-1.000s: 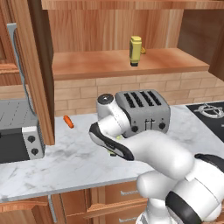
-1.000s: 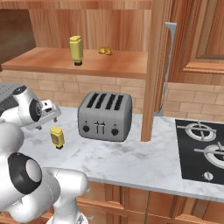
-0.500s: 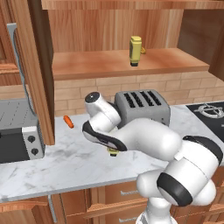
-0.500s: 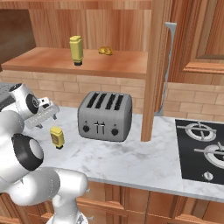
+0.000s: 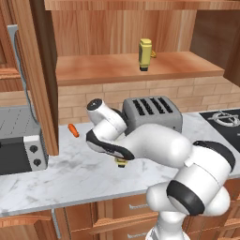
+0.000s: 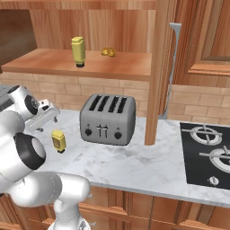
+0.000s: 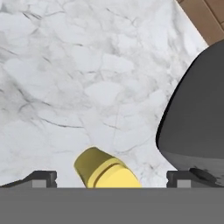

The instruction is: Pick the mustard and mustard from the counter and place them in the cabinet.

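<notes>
One mustard (image 6: 78,50) already stands on the cabinet (image 6: 112,67) shelf above the toaster (image 6: 108,119). The second mustard (image 6: 58,140) is on the desk (image 6: 134,166) left of the toaster, below the spread fingers of the end effector (image 7: 111,177), not yet gripped.

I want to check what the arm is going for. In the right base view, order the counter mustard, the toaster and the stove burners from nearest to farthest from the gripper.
1. The counter mustard, just below the open gripper, at the left.
2. The toaster, mid-counter, to the right.
3. The stove burners, far right.
</notes>
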### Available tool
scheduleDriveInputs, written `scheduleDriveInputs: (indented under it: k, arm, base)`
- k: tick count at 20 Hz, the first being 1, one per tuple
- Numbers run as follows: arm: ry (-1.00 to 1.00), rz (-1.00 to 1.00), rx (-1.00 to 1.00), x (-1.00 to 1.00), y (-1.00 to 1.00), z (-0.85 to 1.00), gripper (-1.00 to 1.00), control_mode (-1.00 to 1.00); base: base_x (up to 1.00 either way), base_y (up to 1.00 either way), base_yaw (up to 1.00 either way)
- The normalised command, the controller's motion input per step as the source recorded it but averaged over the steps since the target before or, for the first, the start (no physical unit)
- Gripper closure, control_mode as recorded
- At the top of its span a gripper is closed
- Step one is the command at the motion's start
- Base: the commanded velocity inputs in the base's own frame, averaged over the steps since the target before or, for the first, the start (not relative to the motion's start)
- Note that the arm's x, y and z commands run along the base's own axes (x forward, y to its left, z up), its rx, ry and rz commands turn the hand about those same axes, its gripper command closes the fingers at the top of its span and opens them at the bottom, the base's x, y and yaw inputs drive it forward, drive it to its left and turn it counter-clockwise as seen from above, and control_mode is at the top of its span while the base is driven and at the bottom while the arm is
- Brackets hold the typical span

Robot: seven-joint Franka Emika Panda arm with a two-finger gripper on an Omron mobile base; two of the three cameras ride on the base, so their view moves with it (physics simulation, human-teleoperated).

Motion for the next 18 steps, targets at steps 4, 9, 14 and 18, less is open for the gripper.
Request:
scheduleDriveInputs:
  k: [4, 9, 14, 18]
  arm:
    - [0.0, 0.0, -0.05, 0.0, 0.0, -0.12, -1.0, -1.0]
    - [-0.03, 0.0, 0.01, -0.07, -0.21, -0.01, -1.0, -1.0]
    - [-0.06, 0.0, 0.04, -0.13, -0.43, 0.0, -1.0, -1.0]
    - [-0.07, 0.0, 0.07, -0.18, -0.47, 0.03, -1.0, -1.0]
  base:
    - [0.0, 0.0, 0.0]
    - [0.0, 0.0, 0.0]
    - [0.0, 0.0, 0.0]
    - [0.0, 0.0, 0.0]
